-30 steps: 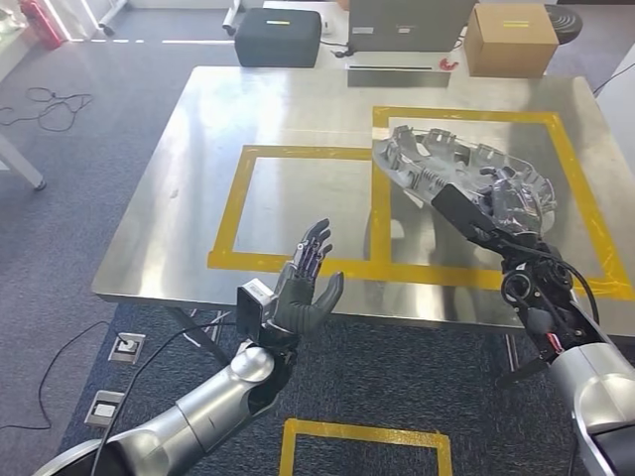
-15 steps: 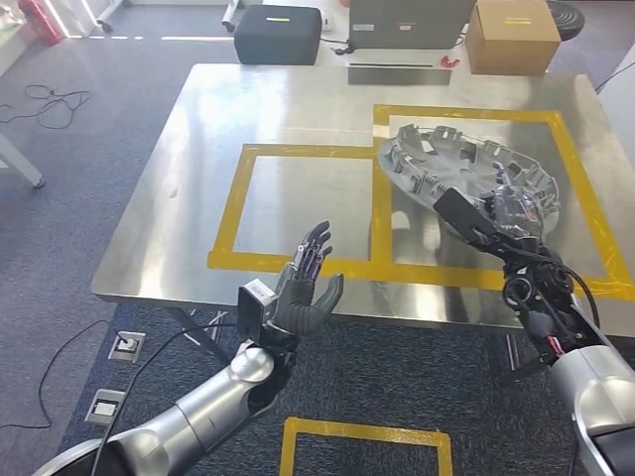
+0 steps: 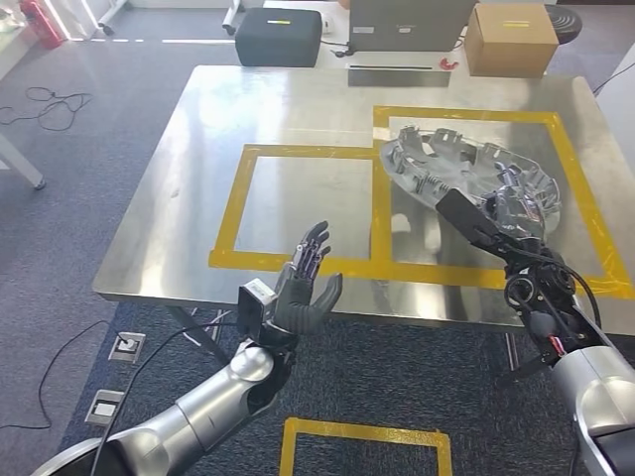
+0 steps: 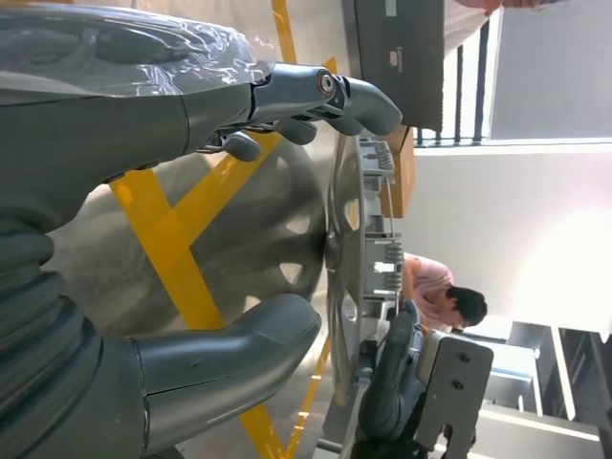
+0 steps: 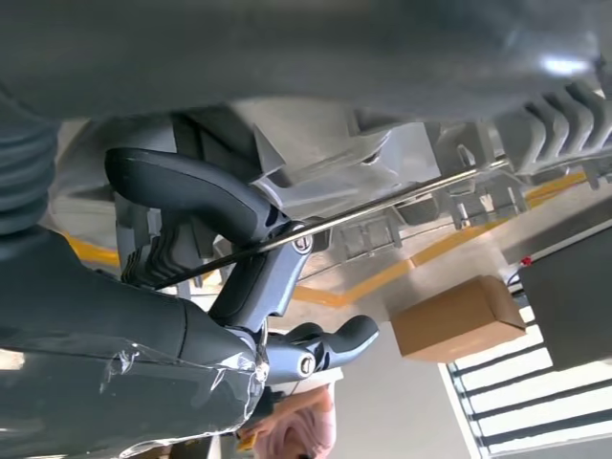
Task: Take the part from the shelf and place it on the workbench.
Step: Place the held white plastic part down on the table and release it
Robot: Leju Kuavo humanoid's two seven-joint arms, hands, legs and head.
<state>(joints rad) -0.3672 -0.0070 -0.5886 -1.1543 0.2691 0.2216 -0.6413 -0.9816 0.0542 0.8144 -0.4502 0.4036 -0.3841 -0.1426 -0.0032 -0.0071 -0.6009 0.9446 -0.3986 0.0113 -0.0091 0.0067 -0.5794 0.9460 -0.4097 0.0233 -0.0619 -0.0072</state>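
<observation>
Part (image 3: pixel 468 169), a silvery, round, ribbed cover much like a wheel trim, lies almost flat over the workbench (image 3: pixel 300 109) inside the right-hand square of yellow tape (image 3: pixel 386 188); its long axis in the head view runs from the far left down to the near right, with the ribbed inner face turned up; the near-right rim sits in the right hand (image 3: pixel 517 213), whose fingers (image 5: pixel 238 206) are wrapped round the rim and a thin wire ring; whether the far edge touches the steel top I cannot tell; the left wrist view shows the part edge-on, just above its reflection; the left hand (image 3: pixel 307 288) hovers at the near edge of the bench, palm raised, fingers spread and holding nothing; beyond the bench stand a cardboard box (image 3: pixel 511 38) and a dark case (image 3: pixel 278 37).
</observation>
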